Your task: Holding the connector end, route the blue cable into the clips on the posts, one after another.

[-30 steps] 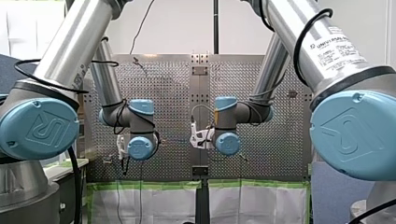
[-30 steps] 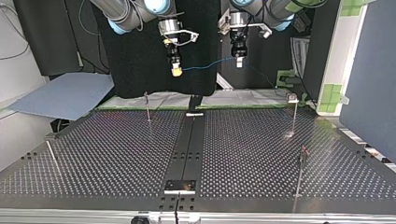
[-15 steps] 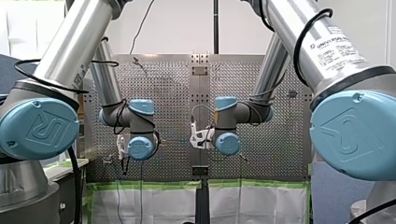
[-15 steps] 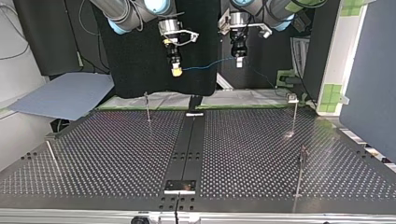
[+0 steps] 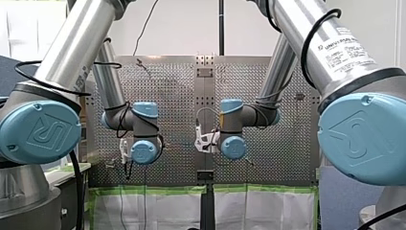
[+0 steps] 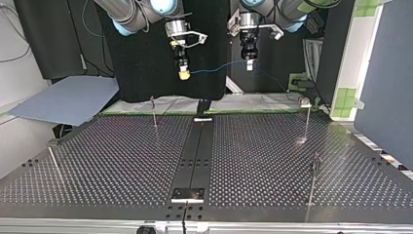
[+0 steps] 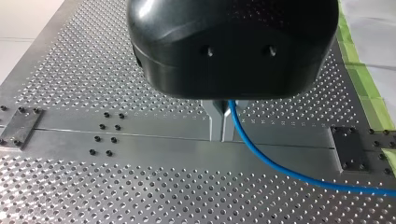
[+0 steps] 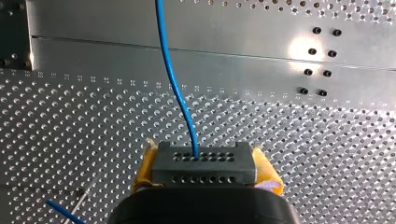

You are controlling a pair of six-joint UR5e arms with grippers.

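In the right wrist view my right gripper is shut, its yellow pads clamping a dark grey connector block. The blue cable leaves the connector and runs ahead over the table. In the left wrist view my left gripper is shut, its metal fingers pinching the blue cable, which trails off to one side. In the top view both grippers hang high above the table's far edge: my right gripper and my left gripper, with the cable stretched between them. No clip holds the cable.
Thin posts stand on the perforated table: one at the far left, one at the far right, one at the near right, and one at the near left edge. A dark centre rail runs down the middle.
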